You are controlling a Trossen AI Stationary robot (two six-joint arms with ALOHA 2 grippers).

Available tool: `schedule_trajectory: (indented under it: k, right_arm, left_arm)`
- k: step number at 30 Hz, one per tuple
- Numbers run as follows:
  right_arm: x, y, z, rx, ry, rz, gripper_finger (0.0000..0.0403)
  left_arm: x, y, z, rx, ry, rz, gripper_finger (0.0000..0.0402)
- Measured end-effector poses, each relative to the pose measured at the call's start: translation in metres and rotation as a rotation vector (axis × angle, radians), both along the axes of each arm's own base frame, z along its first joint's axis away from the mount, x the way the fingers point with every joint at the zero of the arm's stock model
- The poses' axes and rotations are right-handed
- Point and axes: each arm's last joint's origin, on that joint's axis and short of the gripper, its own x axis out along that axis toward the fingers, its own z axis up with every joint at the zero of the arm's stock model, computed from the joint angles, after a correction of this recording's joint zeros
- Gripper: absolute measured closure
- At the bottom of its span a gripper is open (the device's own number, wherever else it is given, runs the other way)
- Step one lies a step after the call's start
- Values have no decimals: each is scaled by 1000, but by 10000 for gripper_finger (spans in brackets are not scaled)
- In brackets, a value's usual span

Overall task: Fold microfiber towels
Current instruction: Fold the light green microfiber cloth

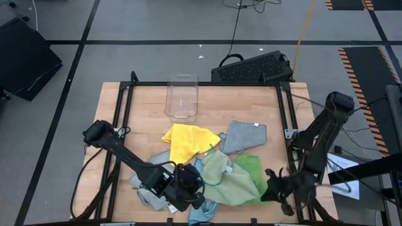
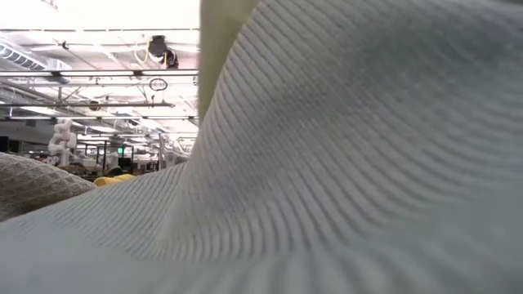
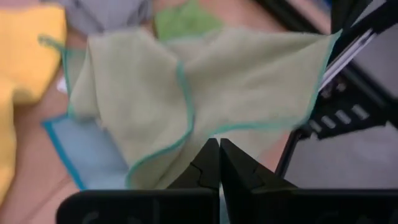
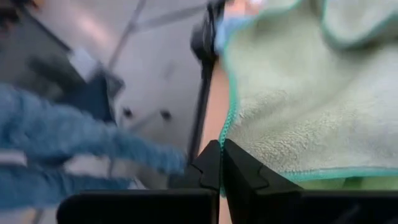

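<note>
Pale green towel (image 1: 227, 182) with teal hem, rumpled and half spread near the table's (image 1: 144, 107) front edge amid yellow (image 1: 184, 141), grey (image 1: 244, 136), bright green (image 1: 251, 166) and light blue towels (image 1: 200, 213), left gripper (image 3: 219, 163) pressed together on its hem — right gripper (image 4: 221, 163) pinching its opposite edge by the front right corner.

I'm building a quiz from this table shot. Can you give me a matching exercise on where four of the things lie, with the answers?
Things:
1. yellow towel
2. grey towel
3. clear bin
4. pale green towel

Places:
A. at the far edge of the table
B. between the two grippers
C. just in front of the bin
D. right of the yellow one

Pairs: 1-C, 2-D, 3-A, 4-B
</note>
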Motion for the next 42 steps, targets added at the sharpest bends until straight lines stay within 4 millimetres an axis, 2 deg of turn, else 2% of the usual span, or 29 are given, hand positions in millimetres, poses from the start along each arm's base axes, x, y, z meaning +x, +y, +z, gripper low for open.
schedule_trajectory:
  k: [5,12,20,25,33,40,42]
  right_arm:
    - [0,-29,28,41,-112,-104,402]
    - [3,-80,60,-5,-298,-344,402]
    - [-4,-133,93,164,-459,-586,402]
    - [-13,-158,103,130,-551,-730,403]
    - [-25,-180,107,59,-605,-899,403]
    - [-24,-183,108,86,-611,-941,403]
    - [-24,-184,108,84,-612,-952,403]
  left_arm:
    - [7,5,28,114,-80,9,399]
    - [22,35,66,217,-98,18,399]
    - [43,91,113,384,-151,18,399]
    - [52,134,130,440,-141,-42,399]
    - [56,190,137,403,-127,-148,398]
    - [48,217,151,430,-159,-163,399]
    - [39,221,158,430,-159,-150,397]
